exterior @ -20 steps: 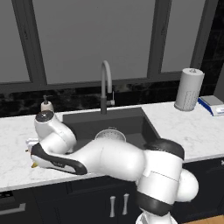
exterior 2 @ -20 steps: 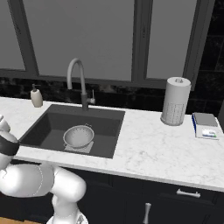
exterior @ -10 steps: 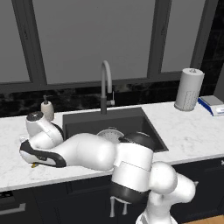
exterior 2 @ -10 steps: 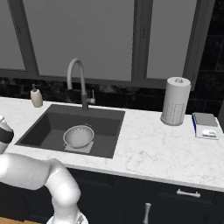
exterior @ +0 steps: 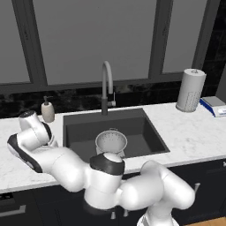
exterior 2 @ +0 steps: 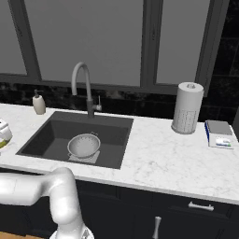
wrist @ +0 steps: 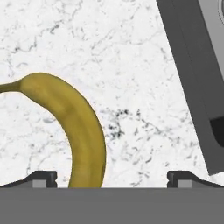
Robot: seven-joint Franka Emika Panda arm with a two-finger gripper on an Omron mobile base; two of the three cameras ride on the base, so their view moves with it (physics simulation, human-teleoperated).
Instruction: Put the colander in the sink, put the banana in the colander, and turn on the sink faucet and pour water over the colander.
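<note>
We see kitchen: marble tabletop [exterior 2: 154,158], recessed sink [exterior 2: 56,135], gooseneck faucet [exterior 2: 83,88], paper towel roll [exterior 2: 186,108], dark cabinets [exterior 2: 163,217].

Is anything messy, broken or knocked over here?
Nothing stands out. The colander sits upright in the sink, the faucet is dry, and the banana lies whole on the counter between the open tool's tips.

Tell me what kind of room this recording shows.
Apparently a rendered home kitchen: a dark grey recessed sink in a white marble counter, a tall grey gooseneck faucet, and a paper towel roll.
</note>
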